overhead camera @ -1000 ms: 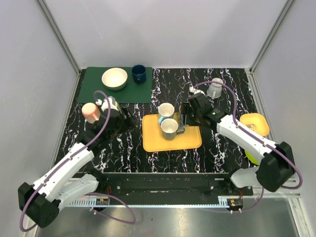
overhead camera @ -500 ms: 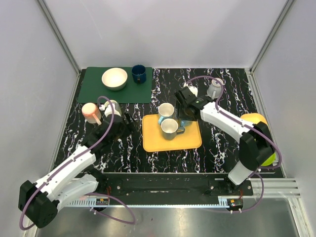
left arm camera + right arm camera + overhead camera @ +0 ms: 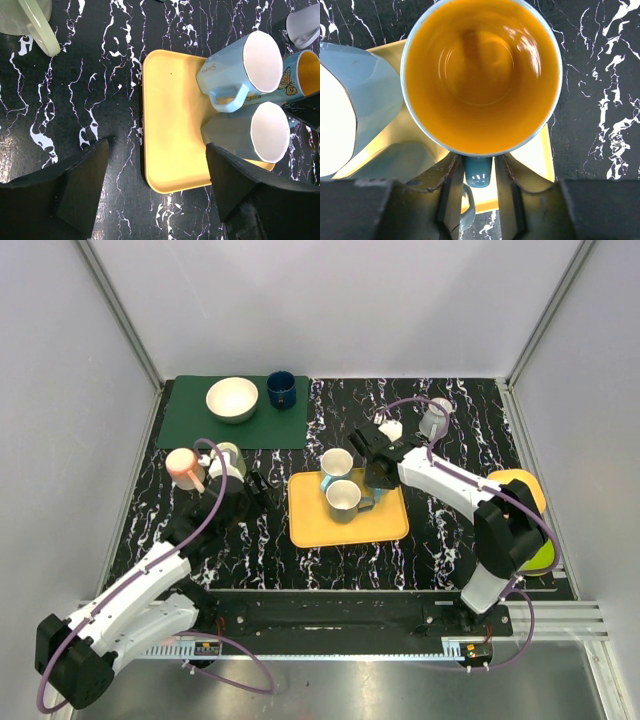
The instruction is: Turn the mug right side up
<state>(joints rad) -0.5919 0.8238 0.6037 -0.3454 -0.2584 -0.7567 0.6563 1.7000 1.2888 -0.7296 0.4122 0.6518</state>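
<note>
1 orange-lined mug (image 3: 480, 70) stands mouth-up on the yellow tray (image 3: 537, 155), right jaws pinching its handle (image 3: 478, 180), left jaws spread empty, so seemingly only release remains

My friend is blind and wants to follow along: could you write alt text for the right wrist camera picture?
An orange-lined mug seen straight from above fills the view, its blue handle pinched between the two dark fingers of the right gripper. Left of it a pale blue mug sits on a yellow tray, on a black marbled table.
</note>
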